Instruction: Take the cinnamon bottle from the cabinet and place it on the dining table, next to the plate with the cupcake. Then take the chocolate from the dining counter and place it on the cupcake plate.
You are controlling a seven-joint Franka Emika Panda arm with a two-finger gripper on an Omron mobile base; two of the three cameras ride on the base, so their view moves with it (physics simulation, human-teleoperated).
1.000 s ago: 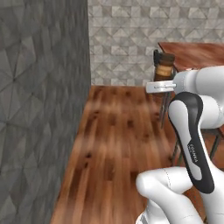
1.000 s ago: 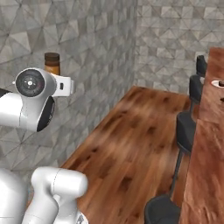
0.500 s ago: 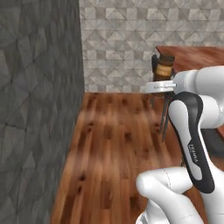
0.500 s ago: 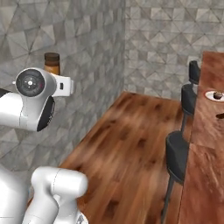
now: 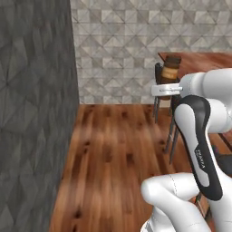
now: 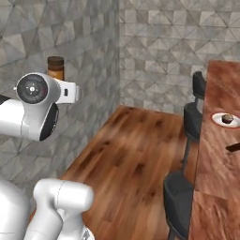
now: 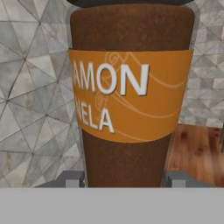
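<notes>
Carrying the cinnamon bottle [image 7: 131,96] toward the desk [image 6: 220,140].

Mid-transport, first half of the task: bottle upright and aloft in the gripper [image 7: 122,178], part-closed with fingers [image 7: 72,178] pressed on either side of its base (cap poking above the wrist in both base views). Ahead: reaching the desk past the stools [image 6: 180,197], then setting down just beside the plate [image 6: 216,119] with the cupcake [image 6: 227,118]. Chocolate step not yet begun.
</notes>
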